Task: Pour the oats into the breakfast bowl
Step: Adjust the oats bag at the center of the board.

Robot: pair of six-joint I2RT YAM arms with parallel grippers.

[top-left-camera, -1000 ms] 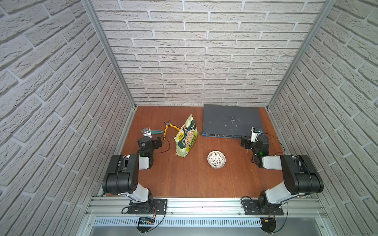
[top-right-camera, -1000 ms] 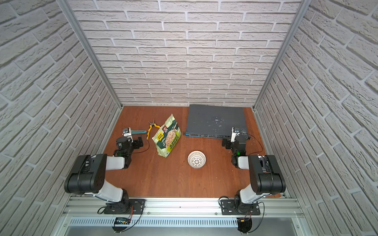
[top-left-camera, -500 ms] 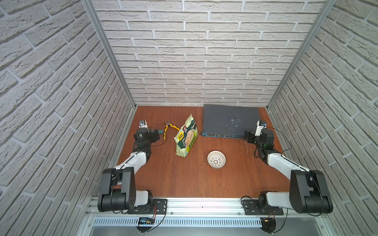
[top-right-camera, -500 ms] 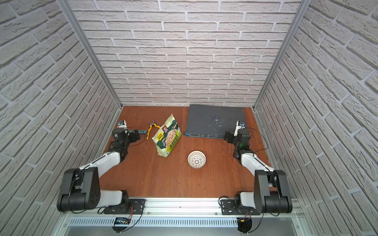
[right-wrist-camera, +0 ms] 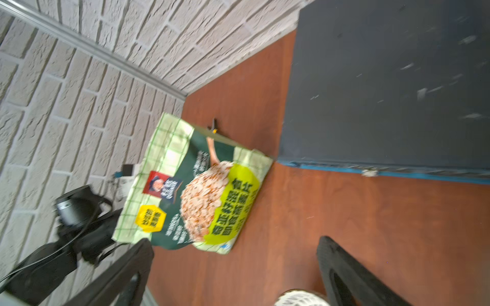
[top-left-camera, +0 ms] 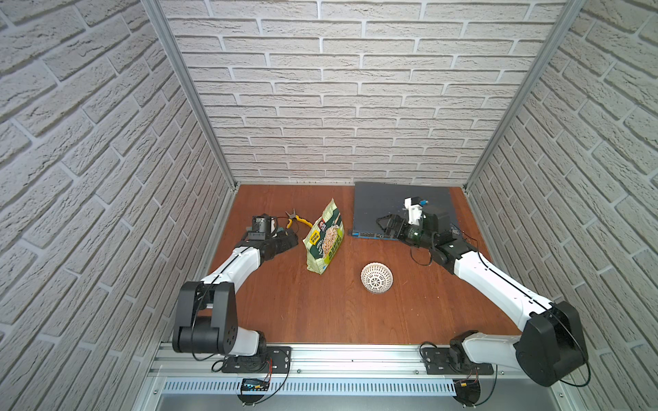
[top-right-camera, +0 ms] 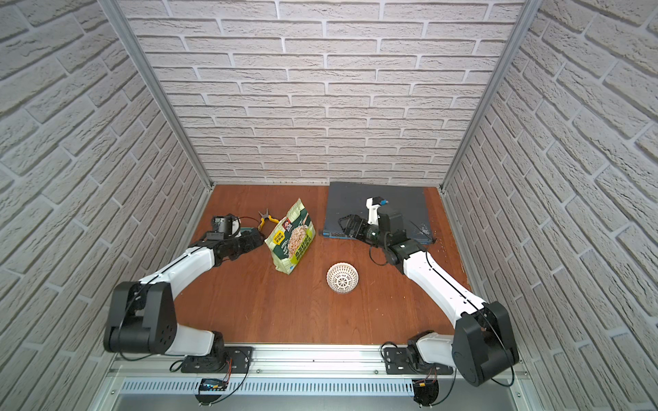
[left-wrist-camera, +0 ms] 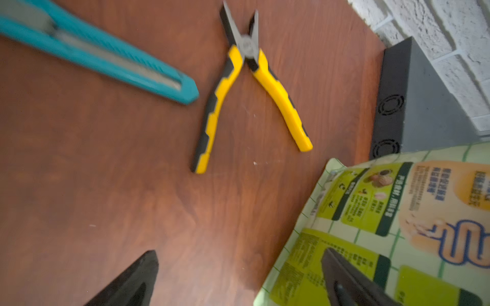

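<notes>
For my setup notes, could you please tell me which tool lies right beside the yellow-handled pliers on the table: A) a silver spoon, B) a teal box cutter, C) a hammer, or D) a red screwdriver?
B: in the left wrist view a teal box cutter lies on the wood right beside the pliers.

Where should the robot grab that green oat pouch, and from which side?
Probably its upper side edge, coming from the robot's left. The pouch stands upright, flat and thin, so open jaws can straddle that edge and pinch both faces. The left gripper is open right beside it, and the bowl lies on the other side, handy for tipping.
</notes>
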